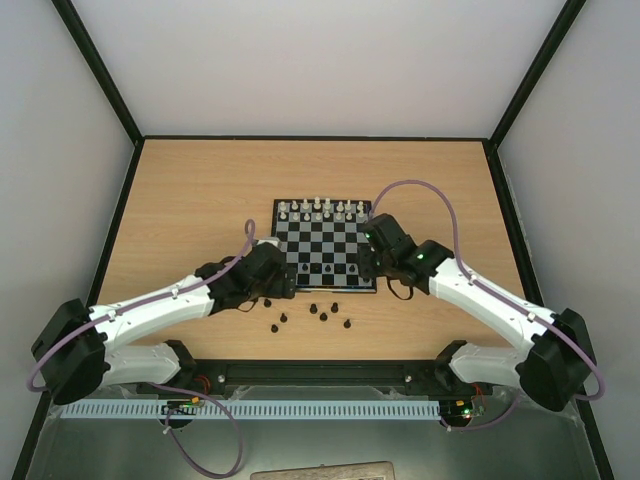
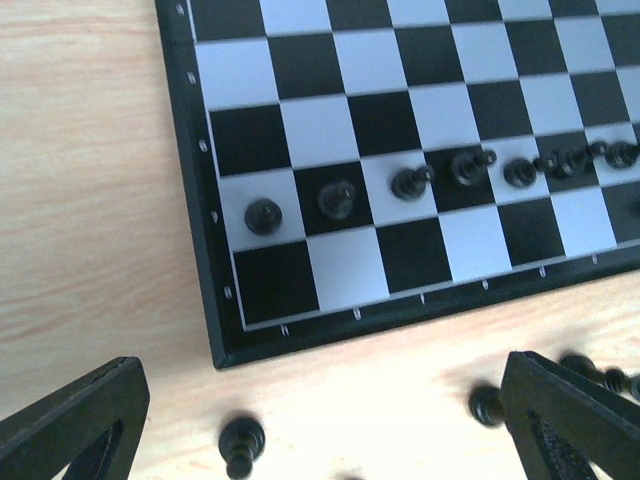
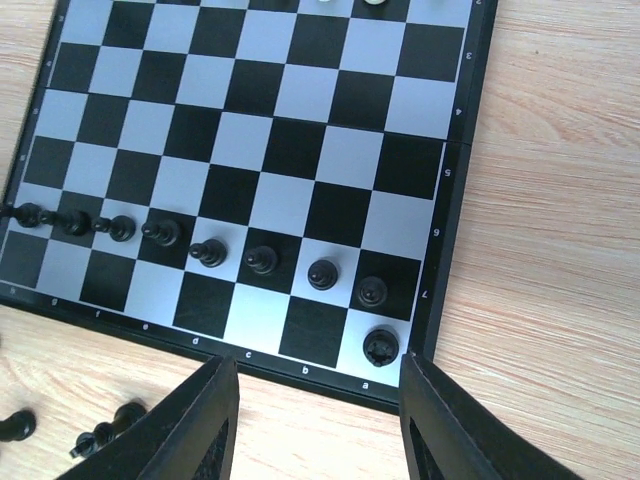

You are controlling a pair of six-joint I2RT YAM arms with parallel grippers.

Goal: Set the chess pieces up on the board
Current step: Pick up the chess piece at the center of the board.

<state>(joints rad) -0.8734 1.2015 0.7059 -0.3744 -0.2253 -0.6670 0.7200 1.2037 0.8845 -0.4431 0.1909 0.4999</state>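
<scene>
On your left, the left gripper (image 2: 322,385) is hovering low over the table (image 1: 200,200), just off the near-left corner of the board (image 2: 195,210). Its jaws are spread wide and holding nothing. The loose black pieces (image 2: 242,440) are lying scattered on the wood just in front of the board's near edge, and one sits between those fingers, nearer the left one. If you are taking that piece next, I would shift left until it is centred. Then come straight down and close gently, since a piece this small will probably skid if one pad reaches it first.

Moving across the board, the black pawns (image 3: 262,260) are filling the second row from the near edge. The back row in front of them is showing bare squares except at the far right. Carry each piece over the pawns rather than through them. The white pieces (image 1: 320,208) are standing along the far side, well apart from this work.

On your right, a black piece that looks like a rook (image 3: 381,347) is standing upright on the near-right corner square. The right gripper (image 3: 318,375) is straddling it with its jaws apart and nothing pinched. The rook is sitting close to the right finger, so I would open a little wider. Then rise vertically before swinging away, or that finger may clip it.
</scene>
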